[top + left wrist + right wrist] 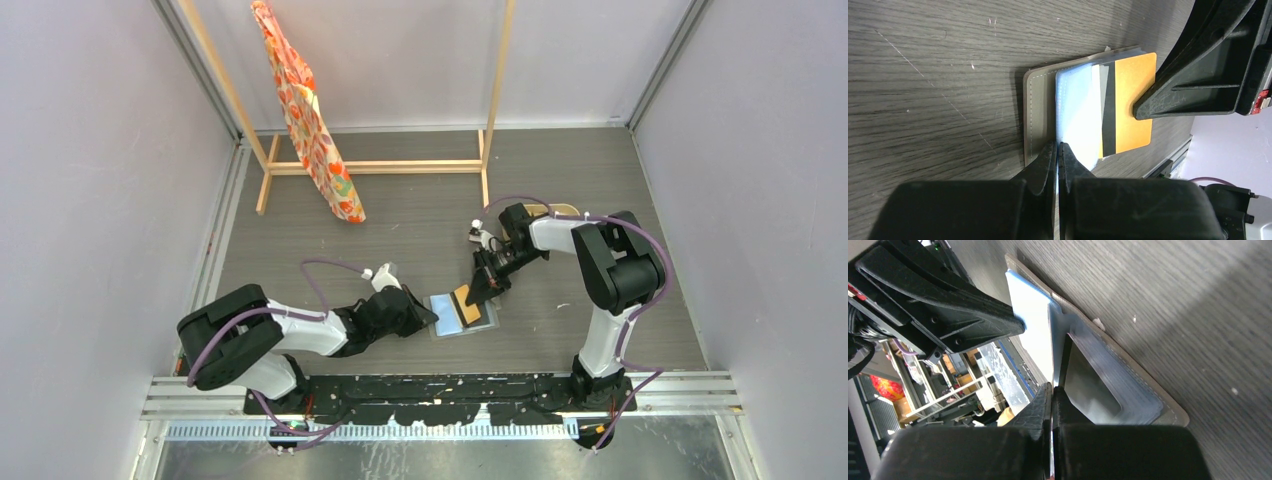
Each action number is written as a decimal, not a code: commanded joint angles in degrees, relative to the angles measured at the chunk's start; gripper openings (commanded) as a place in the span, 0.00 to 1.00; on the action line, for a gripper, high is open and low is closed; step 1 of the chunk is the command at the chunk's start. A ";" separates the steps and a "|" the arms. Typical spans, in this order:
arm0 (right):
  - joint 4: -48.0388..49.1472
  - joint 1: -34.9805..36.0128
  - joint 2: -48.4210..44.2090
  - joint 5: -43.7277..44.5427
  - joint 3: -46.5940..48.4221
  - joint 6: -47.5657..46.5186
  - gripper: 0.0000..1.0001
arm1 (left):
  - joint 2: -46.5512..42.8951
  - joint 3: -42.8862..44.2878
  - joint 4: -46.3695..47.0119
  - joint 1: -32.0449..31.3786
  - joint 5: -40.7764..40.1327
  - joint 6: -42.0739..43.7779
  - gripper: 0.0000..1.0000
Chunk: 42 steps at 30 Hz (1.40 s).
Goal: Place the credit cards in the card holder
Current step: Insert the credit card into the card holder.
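Note:
The grey card holder [484, 322] lies open on the table, its pale silvery-blue inside up. My left gripper [432, 318] is shut on the near edge of a pale blue inner leaf [1073, 110], beside the grey cover [1037, 110]. My right gripper [481, 291] is shut on an orange credit card with a dark stripe [1133, 100], which lies over the open holder, partly across the blue leaf. In the right wrist view the gripper [1053, 390] holds the card edge-on [1063, 360] at the holder's clear pockets [1128, 385], with the left gripper [1020, 326] opposite. A dark grey card is also in view in the holder's clear pocket.
A wooden rack [380, 166] with an orange patterned cloth [310, 120] stands at the back. A beige tray [566, 209] peeks out behind the right arm. Walls close in on both sides, and a metal rail [440, 395] runs along the near edge.

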 commanded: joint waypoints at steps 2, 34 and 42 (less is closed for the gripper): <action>5.38 -1.17 0.51 0.13 -1.27 5.33 0.01 | 0.44 -0.19 2.48 -0.21 -1.56 -0.32 0.00; 11.37 -3.23 -3.99 1.07 -8.12 10.36 0.01 | 4.92 -0.29 8.50 -1.54 -2.10 -0.23 0.00; 12.02 -1.49 -2.41 1.15 -7.01 11.39 0.01 | 8.38 0.01 12.53 -1.54 -0.02 0.09 0.00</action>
